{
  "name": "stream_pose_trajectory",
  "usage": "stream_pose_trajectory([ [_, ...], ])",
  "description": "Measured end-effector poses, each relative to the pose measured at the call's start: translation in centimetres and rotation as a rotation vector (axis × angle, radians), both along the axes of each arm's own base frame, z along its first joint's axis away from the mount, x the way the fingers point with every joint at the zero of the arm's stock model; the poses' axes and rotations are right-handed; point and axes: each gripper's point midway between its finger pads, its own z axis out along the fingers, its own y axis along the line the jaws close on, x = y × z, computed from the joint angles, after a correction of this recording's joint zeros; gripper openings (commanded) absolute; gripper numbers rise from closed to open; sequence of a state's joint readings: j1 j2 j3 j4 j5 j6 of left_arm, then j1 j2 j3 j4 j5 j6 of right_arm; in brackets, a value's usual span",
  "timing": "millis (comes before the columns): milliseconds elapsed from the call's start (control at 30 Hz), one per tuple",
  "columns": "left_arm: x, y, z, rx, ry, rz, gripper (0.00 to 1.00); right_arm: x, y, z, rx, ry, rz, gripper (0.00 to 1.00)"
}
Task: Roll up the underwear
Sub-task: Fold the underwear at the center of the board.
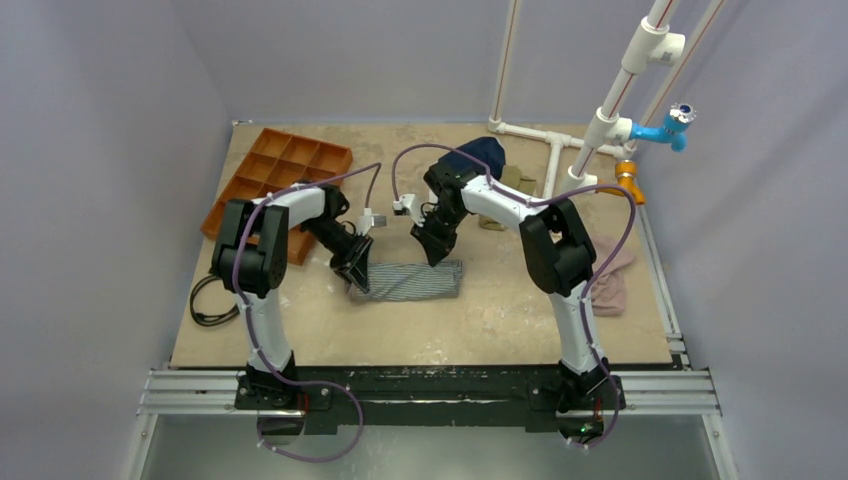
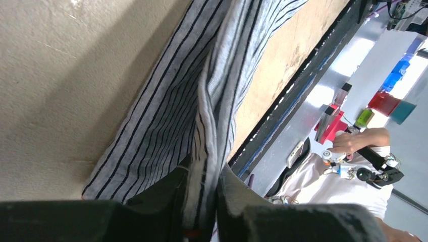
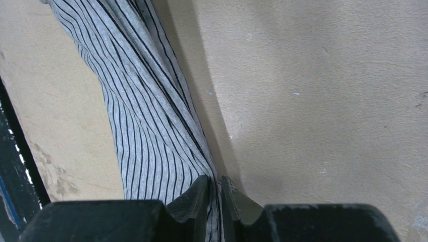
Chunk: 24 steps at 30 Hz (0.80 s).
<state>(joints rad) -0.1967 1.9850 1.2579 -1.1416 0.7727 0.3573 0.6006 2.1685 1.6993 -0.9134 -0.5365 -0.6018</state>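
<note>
Pinching a fold of the underwear (image 1: 415, 282) with the left gripper (image 2: 204, 174) at its left end, and another with the right gripper (image 3: 215, 184) at its far edge; lying on the table (image 1: 500, 315) between both arms.

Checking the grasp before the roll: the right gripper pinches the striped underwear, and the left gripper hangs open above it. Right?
Not quite. The left gripper is shut on the underwear too, as the left wrist view shows; the right gripper does pinch it.
</note>
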Motion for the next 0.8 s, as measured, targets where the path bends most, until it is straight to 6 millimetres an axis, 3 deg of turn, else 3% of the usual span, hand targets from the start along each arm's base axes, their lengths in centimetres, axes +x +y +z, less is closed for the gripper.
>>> stream_pose_trajectory([
  [400,0.2,0.2,-0.4,0.037,0.020,0.016,0.35,0.5,0.1,-0.9,-0.026,-0.037,-0.022,0.14],
  [533,0.2,0.3,-0.4,0.038,0.020,0.015,0.45,0.4,0.1,-1.2,-0.026,-0.037,-0.024,0.16],
  [800,0.1,0.6,0.3,0.048,-0.016,0.006,0.60,0.3,0.2,0.0,-0.002,-0.058,-0.021,0.25],
])
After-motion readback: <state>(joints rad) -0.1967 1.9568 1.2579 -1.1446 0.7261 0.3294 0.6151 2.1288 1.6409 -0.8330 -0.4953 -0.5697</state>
